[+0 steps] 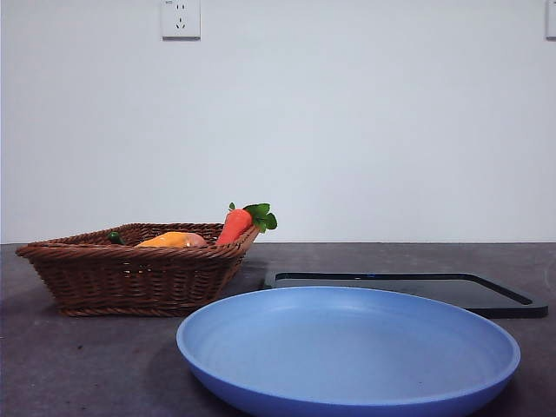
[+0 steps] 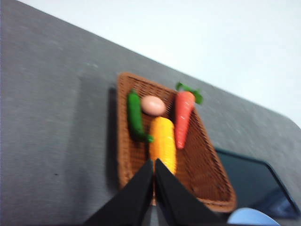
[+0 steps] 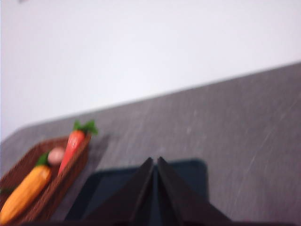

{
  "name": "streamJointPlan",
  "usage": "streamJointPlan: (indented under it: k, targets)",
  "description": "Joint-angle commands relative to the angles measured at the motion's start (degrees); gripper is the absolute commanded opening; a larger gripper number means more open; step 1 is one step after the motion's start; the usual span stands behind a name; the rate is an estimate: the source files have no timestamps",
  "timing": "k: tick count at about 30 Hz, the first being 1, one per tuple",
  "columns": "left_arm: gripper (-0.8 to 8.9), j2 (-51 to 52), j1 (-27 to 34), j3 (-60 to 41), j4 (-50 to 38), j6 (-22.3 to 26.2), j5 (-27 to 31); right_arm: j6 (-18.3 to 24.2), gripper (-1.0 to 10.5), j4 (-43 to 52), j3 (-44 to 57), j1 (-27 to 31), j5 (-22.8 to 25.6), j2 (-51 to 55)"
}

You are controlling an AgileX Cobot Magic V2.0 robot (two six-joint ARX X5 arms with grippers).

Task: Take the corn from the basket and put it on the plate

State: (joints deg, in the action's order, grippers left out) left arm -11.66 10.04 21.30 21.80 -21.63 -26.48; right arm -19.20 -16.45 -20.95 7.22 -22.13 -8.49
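The corn (image 2: pixel 162 143) lies lengthwise in the brown wicker basket (image 2: pixel 207 176), between a green vegetable and a carrot; in the front view only the corn's orange-yellow top (image 1: pixel 172 240) shows above the basket's rim (image 1: pixel 130 254). The light-blue plate (image 1: pixel 347 347) sits empty at the front, right of the basket. My left gripper (image 2: pixel 154 161) hovers short of the basket, shut, pointing nearly level towards it. My right gripper (image 3: pixel 155 159) is shut and held high short of the black tray, with the corn (image 3: pixel 24 193) far off to the side. Neither gripper shows in the front view.
A carrot (image 2: pixel 182 117) with green leaves, a peach egg-like ball (image 2: pixel 153 105) and a green vegetable (image 2: pixel 135 117) share the basket. A flat black tray (image 1: pixel 417 291) lies behind the plate. A wall with a socket (image 1: pixel 181 19) stands behind the table.
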Motion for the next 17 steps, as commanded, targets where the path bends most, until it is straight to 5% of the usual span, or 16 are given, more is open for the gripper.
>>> streamJointPlan:
  k: [1, 8, 17]
  targets:
    - [0.07, -4.3, -0.1, 5.4, 2.6, 5.4, -1.6, 4.5, 0.0, -4.1, -4.7, 0.0, -2.7, -4.2]
    - [0.07, -14.8, -3.8, 15.6, 9.9, 12.1, -7.1, 12.9, 0.0, -15.4, -16.2, -1.9, -9.8, -17.8]
    - [0.07, -23.5, -14.6, 19.5, 15.0, 16.7, -8.1, 22.7, 0.0, -27.4, -24.7, -11.4, -10.6, -32.5]
